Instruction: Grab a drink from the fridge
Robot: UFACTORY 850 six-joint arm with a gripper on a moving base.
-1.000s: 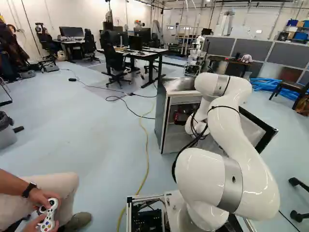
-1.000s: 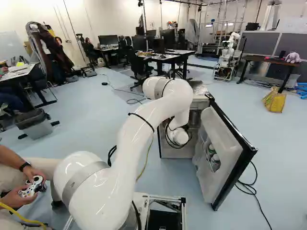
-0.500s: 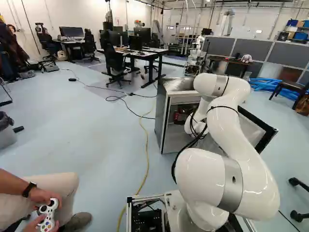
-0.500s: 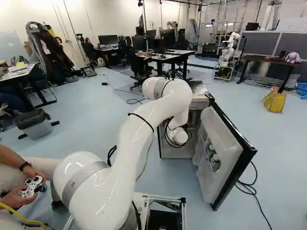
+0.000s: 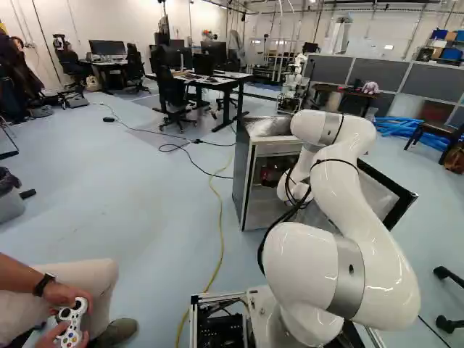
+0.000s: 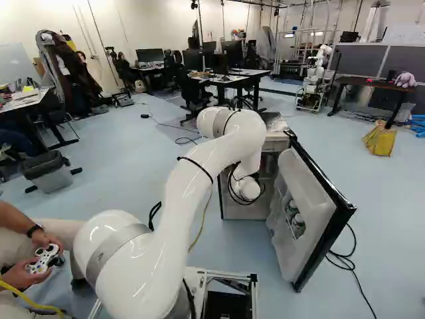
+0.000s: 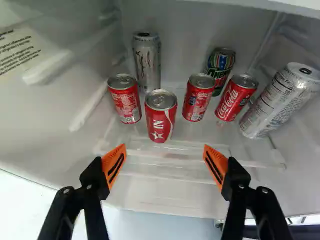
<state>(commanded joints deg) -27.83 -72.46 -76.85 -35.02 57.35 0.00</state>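
Reaching to the open fridge (image 5: 270, 127), my white arm (image 5: 359, 190) bends down at its front in the left base view; the dark shapes by my wrist are too small to tell apart.

In the right base view, the fridge door (image 6: 295, 181) stands swung out beside my wrist, with containers (image 6: 293, 219) in its rack.

In the wrist view, my gripper (image 7: 165, 154) is spread wide. Ahead, apart from my fingers, are four red cans (image 7: 161, 122), two tall pale cans (image 7: 148, 65) and a multicoloured can (image 7: 219, 70), all inside the fridge.
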